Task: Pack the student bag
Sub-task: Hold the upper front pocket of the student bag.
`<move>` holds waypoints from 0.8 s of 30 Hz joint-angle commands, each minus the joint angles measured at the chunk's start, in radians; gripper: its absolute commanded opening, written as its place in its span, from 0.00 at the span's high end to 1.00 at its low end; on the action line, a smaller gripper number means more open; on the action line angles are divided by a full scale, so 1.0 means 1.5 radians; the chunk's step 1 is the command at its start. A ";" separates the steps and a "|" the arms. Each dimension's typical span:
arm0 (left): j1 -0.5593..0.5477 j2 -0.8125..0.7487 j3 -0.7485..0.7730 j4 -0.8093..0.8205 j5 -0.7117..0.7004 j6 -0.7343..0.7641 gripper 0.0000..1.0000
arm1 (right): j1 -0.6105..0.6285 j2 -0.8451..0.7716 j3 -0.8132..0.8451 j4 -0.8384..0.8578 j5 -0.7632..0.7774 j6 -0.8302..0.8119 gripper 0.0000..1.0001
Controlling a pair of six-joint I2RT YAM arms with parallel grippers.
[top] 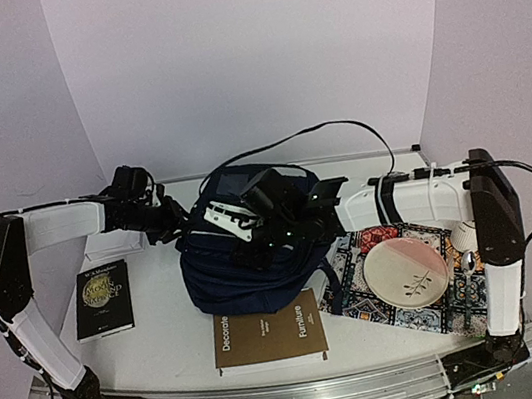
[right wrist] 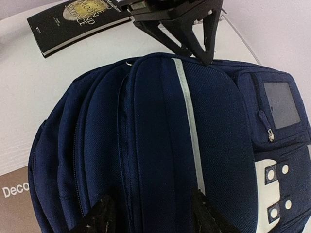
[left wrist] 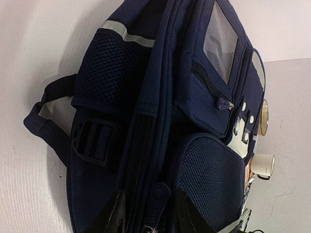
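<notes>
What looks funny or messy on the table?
Nothing is spilled or broken. The patterned mat under the plate lies crooked to the edge of the table, and the student bag lies slumped rather than standing up.

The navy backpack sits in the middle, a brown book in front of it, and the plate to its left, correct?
Not quite. The top view shows the plate to the right of the navy backpack, on a patterned mat. The rest holds: the bag is in the middle, with the brown book in front of it.
</notes>
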 commanded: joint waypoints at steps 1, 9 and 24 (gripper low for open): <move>0.002 -0.004 0.031 0.012 0.010 0.007 0.65 | -0.002 0.032 0.034 -0.006 0.016 -0.015 0.46; 0.006 -0.050 0.015 0.013 0.004 0.012 0.64 | -0.010 0.048 0.023 -0.012 0.096 -0.047 0.67; 0.025 -0.025 0.011 0.012 0.047 0.038 0.64 | -0.042 -0.009 -0.051 0.085 0.027 -0.164 1.00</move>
